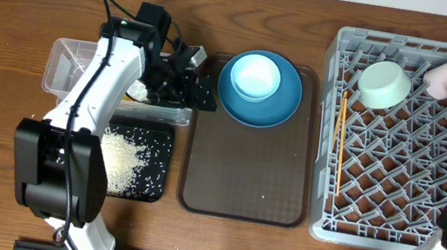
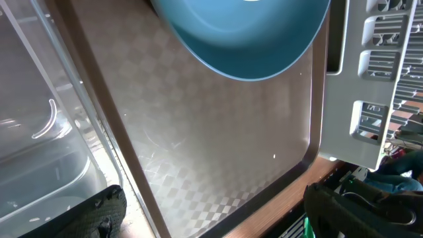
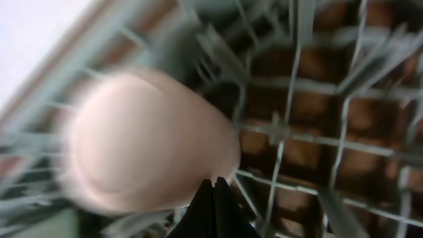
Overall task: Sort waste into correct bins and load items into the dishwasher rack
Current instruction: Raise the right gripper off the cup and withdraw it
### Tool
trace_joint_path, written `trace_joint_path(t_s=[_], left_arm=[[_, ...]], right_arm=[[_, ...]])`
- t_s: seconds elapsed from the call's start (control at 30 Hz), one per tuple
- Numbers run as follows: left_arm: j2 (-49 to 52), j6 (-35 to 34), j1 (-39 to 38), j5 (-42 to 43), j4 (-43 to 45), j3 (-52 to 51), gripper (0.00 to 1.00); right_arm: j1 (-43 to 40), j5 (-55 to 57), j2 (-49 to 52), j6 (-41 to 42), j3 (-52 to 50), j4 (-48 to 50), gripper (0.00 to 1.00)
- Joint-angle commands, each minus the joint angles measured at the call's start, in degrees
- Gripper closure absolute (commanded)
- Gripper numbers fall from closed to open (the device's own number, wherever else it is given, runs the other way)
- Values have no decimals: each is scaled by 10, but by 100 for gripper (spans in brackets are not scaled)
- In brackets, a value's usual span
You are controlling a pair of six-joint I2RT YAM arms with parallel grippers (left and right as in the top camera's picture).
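My left gripper (image 1: 199, 78) hangs open over the edge between the clear tub (image 1: 65, 68) and the brown tray, holding nothing; in the left wrist view its fingers (image 2: 99, 211) stand wide apart. The blue plate-bowl (image 1: 259, 88) sits at the tray's far end with a pale round dish inside it. In the grey dishwasher rack (image 1: 321, 156) lie a mint bowl (image 1: 384, 84), wooden chopsticks (image 1: 339, 128) and a pink cup (image 1: 445, 76). My right gripper (image 3: 213, 182) is shut, its tips against the side of the pink cup (image 3: 145, 139), which is blurred. Rice grains (image 1: 122, 159) fill the black tray (image 1: 164, 139).
The brown serving tray (image 1: 247, 172) lies between the bins and the rack, with a few stray grains on it. My left arm crosses above the clear tub and hides part of it; something pale (image 1: 136, 91) shows under the arm. The rack's wall (image 2: 357, 86) stands close on the right.
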Motion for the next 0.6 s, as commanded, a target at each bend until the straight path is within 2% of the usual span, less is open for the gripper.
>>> trace_joint_path(t_s=[0.0,0.17,0.4,0.57], left_arm=[[-9,8,2,-20,-2,10,11],[-9,7,2,-20,-2,10,11],[-8,8,2,-20,-2,10,11],[-8,8,2,-20,-2,10,11]], right_arm=[[7,5,-5,-11,0,-5,99],[7,6,-54,-1,1,-4,99],[8,6,-170,9,1,10,99],[8,14,-200,8,1,37,99]])
